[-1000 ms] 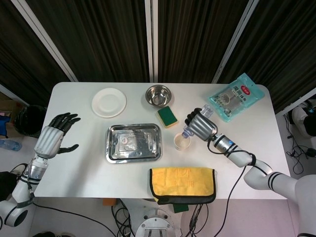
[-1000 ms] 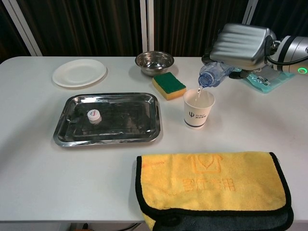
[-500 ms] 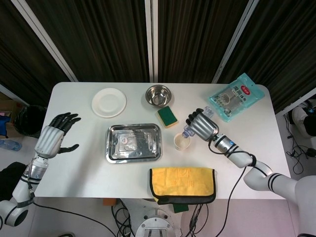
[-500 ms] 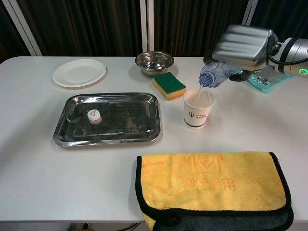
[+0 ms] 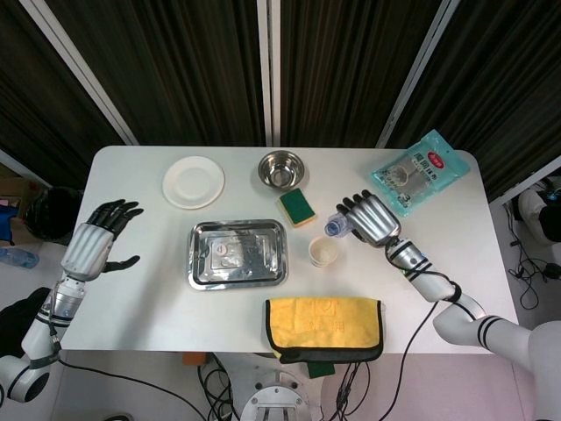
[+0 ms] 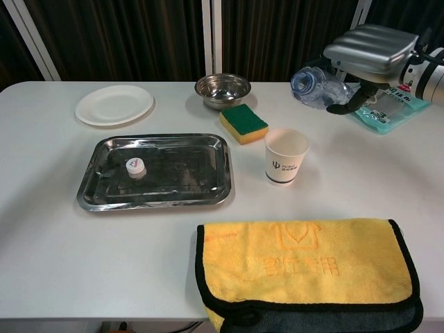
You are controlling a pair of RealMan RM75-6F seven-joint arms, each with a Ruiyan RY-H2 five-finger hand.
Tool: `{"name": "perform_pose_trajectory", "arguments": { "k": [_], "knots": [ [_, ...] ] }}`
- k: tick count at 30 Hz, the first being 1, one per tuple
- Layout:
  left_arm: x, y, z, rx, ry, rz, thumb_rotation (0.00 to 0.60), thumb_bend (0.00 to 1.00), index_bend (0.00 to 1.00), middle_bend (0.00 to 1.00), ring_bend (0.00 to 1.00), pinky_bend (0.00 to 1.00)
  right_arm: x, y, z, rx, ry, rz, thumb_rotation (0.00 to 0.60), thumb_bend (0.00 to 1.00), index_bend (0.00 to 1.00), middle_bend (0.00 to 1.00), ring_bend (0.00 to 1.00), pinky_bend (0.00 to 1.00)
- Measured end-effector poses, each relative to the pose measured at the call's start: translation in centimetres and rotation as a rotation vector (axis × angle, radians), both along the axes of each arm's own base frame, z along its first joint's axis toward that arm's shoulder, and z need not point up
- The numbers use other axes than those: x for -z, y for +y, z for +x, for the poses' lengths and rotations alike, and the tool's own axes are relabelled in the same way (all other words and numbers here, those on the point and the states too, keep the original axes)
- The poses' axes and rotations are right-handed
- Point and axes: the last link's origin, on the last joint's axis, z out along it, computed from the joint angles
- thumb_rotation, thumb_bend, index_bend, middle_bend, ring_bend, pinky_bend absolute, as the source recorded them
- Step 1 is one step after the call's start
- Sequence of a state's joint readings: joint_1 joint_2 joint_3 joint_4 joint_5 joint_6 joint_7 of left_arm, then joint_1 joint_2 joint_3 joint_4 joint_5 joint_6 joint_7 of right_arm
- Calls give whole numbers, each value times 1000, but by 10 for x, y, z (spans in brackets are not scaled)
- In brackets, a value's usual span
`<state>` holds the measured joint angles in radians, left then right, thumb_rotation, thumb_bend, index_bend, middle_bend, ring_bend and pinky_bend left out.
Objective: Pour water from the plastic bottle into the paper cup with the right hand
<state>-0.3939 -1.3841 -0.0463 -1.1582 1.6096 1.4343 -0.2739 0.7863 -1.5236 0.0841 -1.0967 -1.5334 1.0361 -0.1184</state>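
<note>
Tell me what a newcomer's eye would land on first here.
The bright yellow towel at the table's near edge stands out first. Next, the right hand holds a plastic bottle tipped on its side, above and behind the paper cup. A shiny metal tray with a small bottle cap lies left of the cup.

Robot lab, black curtains (image 5: 175,70), white table (image 5: 131,307), loose cables (image 5: 526,263)

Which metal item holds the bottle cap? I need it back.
The flat rectangular steel tray holds the white cap; the round steel bowl behind it shows none.
</note>
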Motion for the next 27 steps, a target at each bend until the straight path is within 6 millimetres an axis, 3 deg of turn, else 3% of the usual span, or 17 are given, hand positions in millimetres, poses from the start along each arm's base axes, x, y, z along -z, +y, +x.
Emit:
{"name": "perform_pose_trajectory", "arguments": {
  "k": [12,19,27],
  "knots": [
    [6,1,3,-1,18,-17,600,90,182,155,111,151,-12,0,-38,287,-530,93,600,675,739,564,421,422],
    [9,1,7,0,27,-26,600,91,182,155,111,151,-6,-3,-73,432,-808,99,600,725,732,554,418,417],
    [10,1,8,2,34,-30,600,91,182,155,111,151,12,0,-105,539,-1003,80,600,755,724,547,419,411]
  ]
}}
